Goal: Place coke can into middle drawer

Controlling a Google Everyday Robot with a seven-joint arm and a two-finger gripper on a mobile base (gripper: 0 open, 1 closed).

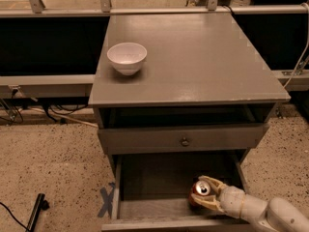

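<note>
The coke can (200, 188), red with a silver top, stands low inside the open middle drawer (154, 178), at its front right. My gripper (206, 194) reaches in from the lower right. Its pale fingers (214, 182) are open around the can's sides. I cannot tell whether the can's base rests on the drawer floor. The drawer is pulled well out, below a shut grey drawer front (145, 140) with a small round knob (185, 141).
A white bowl (127, 57) sits on the left of the grey cabinet top (203, 62). A dark open slot lies under the top. A black tool (35, 211) and blue tape mark (105, 201) lie on the speckled floor to the left.
</note>
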